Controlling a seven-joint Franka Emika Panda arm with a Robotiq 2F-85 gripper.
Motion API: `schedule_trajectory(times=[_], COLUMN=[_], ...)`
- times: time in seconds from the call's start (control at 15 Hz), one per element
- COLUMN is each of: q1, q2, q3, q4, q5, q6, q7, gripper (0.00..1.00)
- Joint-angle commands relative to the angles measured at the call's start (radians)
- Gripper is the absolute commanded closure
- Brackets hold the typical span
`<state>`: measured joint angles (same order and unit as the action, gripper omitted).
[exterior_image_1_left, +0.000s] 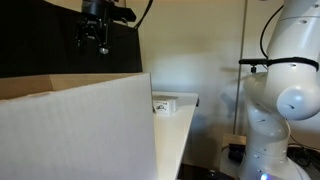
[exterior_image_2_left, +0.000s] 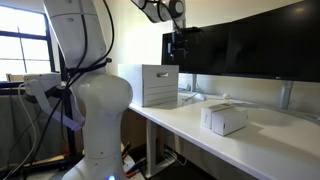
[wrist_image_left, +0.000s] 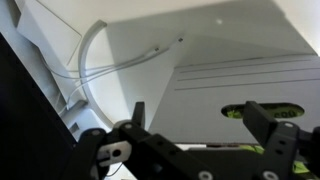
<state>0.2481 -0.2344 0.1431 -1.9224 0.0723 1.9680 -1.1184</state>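
Observation:
My gripper hangs high over a large box on the white desk, in front of a dark monitor; both exterior views show it. The box stands upright at the desk's end. In the wrist view the two black fingers are spread apart with nothing between them. Below them lies the box's pale side. It has an oval handle cutout with something green showing through.
A small white box lies on the desk further along, also seen in an exterior view. Dark monitors line the desk's back. The robot's white base stands beside the desk. A white cable runs behind the box.

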Motion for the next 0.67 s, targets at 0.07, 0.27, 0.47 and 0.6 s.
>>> schedule_trajectory(times=[0.07,0.27,0.47,0.6], q1=[0.027,0.034,0.046,0.059], q2=[0.128,0.216,0.298,0.339], q3=[0.053,0.084,0.120,0.146], q4=[0.148,0.261,0.372,0.435], q5=[-0.023,-0.054,-0.092,-0.104], q6=[-0.042,-0.072,-0.125,-0.168], q7=[0.002,-0.005,-0.010,-0.022], gripper=[0.00,0.00,0.00,0.00])
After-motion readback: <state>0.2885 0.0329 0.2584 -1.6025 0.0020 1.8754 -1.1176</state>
